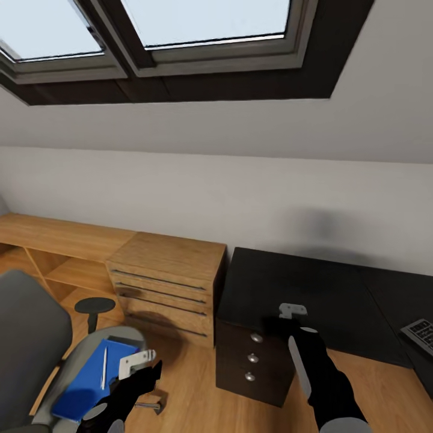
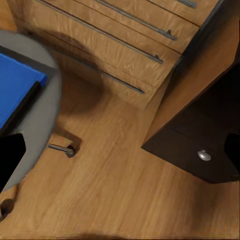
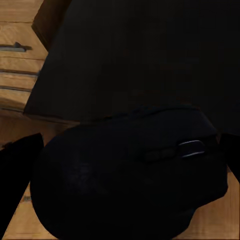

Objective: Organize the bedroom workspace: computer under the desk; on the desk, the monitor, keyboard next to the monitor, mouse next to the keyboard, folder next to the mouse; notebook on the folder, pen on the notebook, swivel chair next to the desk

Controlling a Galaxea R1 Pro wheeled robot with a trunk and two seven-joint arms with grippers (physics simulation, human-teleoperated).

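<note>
The grey swivel chair (image 1: pixel 30 337) stands at the lower left, on its seat the blue folder (image 1: pixel 84 385) with the pale pen (image 1: pixel 104 368) lying on it. My left gripper (image 1: pixel 144 364) hovers open just right of the seat's edge, above the floor; the left wrist view catches the folder's corner (image 2: pixel 15 87). Over the front edge of the black desk (image 1: pixel 300 282), my right gripper (image 1: pixel 293 313) is shut on the black mouse (image 3: pixel 130 175). The keyboard (image 1: pixel 421 334) lies on the desk at far right. The monitor, computer and notebook are out of view.
A light wooden drawer cabinet (image 1: pixel 168 282) and low wooden shelving (image 1: pixel 54 240) stand left of the desk. The desk's black drawer unit (image 1: pixel 252 361) has round knobs. A chair caster leg (image 2: pixel 62 149) rests on the wooden floor (image 2: pixel 115 190) between chair and drawers.
</note>
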